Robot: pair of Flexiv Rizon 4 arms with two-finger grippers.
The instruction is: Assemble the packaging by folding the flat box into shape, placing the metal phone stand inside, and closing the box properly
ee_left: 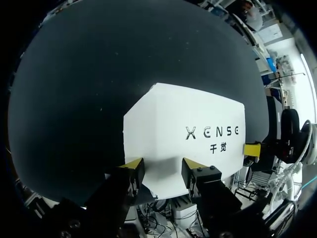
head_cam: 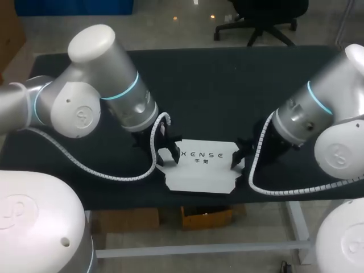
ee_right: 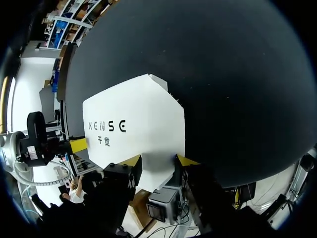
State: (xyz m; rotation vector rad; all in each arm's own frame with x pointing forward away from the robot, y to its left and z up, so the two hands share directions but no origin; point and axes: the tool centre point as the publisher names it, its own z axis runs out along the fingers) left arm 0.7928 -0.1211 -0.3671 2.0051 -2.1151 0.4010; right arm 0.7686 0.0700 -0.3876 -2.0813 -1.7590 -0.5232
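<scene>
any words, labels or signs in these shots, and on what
Row of dark capital letters, a brand mark I won't read off: top face of the white box.
Two smaller characters under that row: same face.
Round emblems on the left arm and right arm joints: no letters legible.

The box point(head_cam: 202, 173) is white, with lettering across its top that looks black, perhaps dark grey. The table point(head_cam: 216, 85) is matt black. The left arm point(head_cam: 85, 96) and right arm point(head_cam: 324, 108) are silver-grey, each with a teal ring and a white ribbed cable point(head_cam: 85, 168)
</scene>
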